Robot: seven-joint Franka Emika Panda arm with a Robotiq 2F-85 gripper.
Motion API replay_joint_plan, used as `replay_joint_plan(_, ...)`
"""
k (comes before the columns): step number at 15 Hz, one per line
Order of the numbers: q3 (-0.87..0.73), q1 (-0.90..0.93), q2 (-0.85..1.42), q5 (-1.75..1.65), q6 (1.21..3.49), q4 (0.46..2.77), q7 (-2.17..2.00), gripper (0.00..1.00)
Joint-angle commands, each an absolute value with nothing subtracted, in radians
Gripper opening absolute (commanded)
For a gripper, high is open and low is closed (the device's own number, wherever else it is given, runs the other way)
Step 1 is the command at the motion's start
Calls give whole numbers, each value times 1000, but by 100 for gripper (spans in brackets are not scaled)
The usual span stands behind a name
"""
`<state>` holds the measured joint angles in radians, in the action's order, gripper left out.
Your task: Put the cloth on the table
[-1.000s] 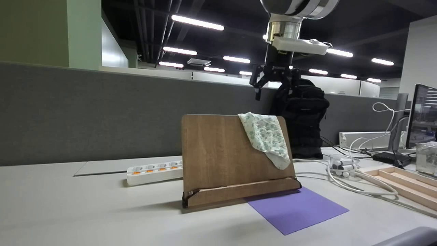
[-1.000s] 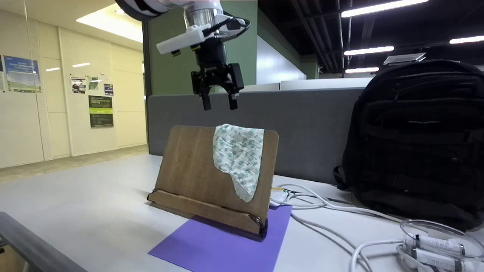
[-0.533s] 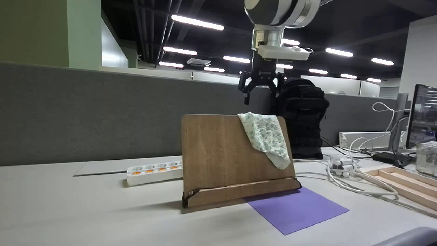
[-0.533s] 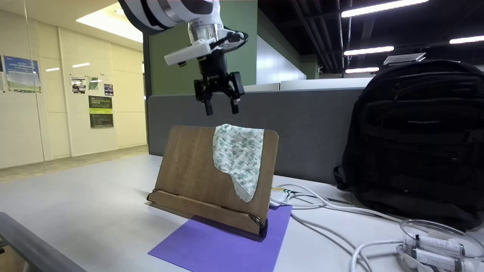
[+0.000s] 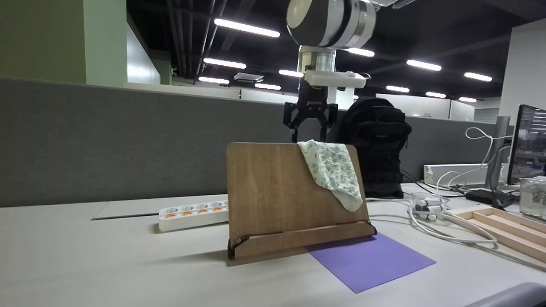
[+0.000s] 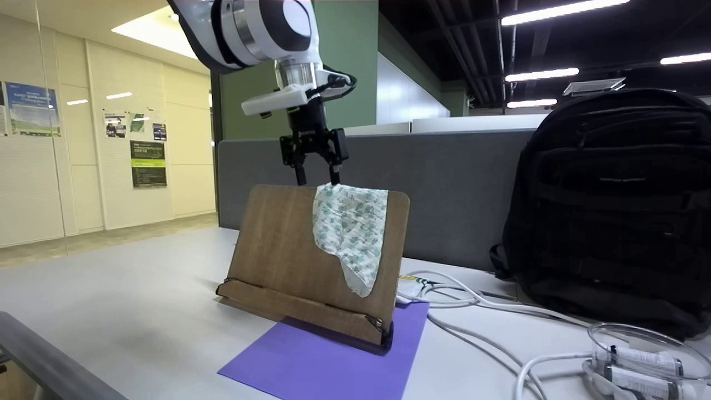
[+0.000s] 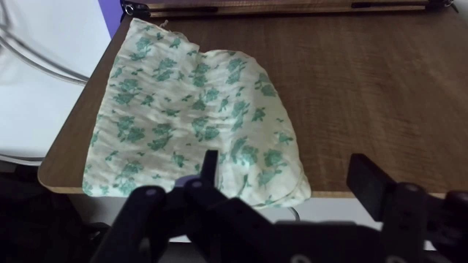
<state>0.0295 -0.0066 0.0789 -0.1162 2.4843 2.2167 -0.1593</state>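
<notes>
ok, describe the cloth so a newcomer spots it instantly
On the table stands a brown wooden board, leaning back. The cloth hangs over its top edge on the side nearer the black backpack. Unlike the board and flat purple sheet, it's limp, cream-white and green-flowered.

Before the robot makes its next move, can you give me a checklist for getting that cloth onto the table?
1. Hand open: ok, its fingers stand apart.
2. Hand centred over the cloth: not ok; in the wrist view only one finger overlaps it.
3. Fingers touching the cloth: cannot tell; one fingertip shows right by its top edge.
4. Cloth on the table: not ok; it hangs over the top edge of the wooden board.
5. Cloth off the purple sheet: ok, its lower tip hangs apart.
6. Board steady: cannot tell; how firmly it stands doesn't show.
</notes>
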Motion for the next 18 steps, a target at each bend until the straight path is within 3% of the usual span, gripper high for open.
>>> replay_joint_plan(1,15,3,111,-105,2467,2169,-180,60)
replay_joint_plan(7,3,-1,110,-92,2453,2163,-169,17)
replay_joint_plan(10,5,-4,81,-52,2422,2183,-142,1)
replay_joint_plan(18,26,7,-75,87,2152,2288,112,0)
